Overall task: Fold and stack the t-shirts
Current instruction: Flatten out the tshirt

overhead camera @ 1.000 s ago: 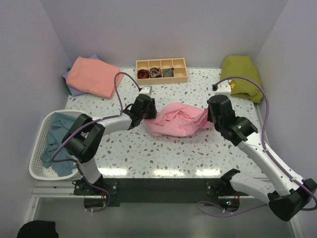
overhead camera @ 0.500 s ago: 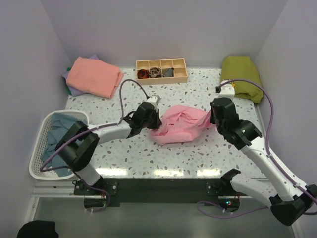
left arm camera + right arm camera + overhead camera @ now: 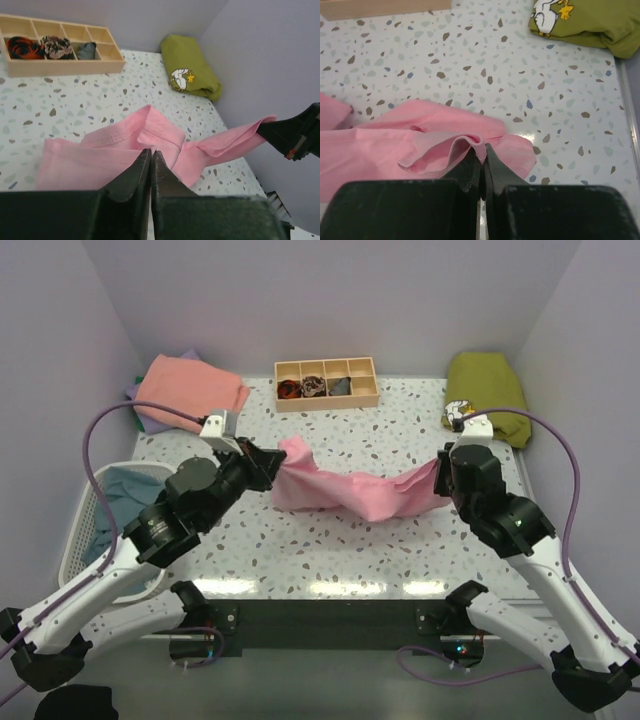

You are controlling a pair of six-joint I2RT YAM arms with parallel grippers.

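- Speckled white terrazzo table [image 3: 340,550], filling the floor of the lilac-walled booth; near edge partly masked by both arm bases.
- Light pink cotton t-shirt [image 3: 350,492], at mid-table, pulled into a long twisted band between the two grippers; middle sagging low, contact with the table hard to judge; sleeves and neckline lost in the folds.
- White slatted plastic basket [image 3: 80,530], hanging past the table's left edge, half covered by the left arm; crumpled teal-blue t-shirt [image 3: 120,490] inside, only partly visible.
- Folded salmon-coral t-shirt [image 3: 190,392], at the far left corner, lying on a lavender t-shirt [image 3: 186,355] showing only as a thin edge.
- Folded olive-green garment [image 3: 490,395] with a small cartoon print, at the far right corner, well apart from the pink one.
- Compartmented wooden tray [image 3: 340,401], against the back wall; small dark items in three left cells, too small to identify.
- Left gripper [image 3: 151,152], jaws pressed together, pinching the pink shirt's left end.
- Right gripper [image 3: 481,152], jaws likewise closed to a slit, clamping a fold of pink hem at the right end.
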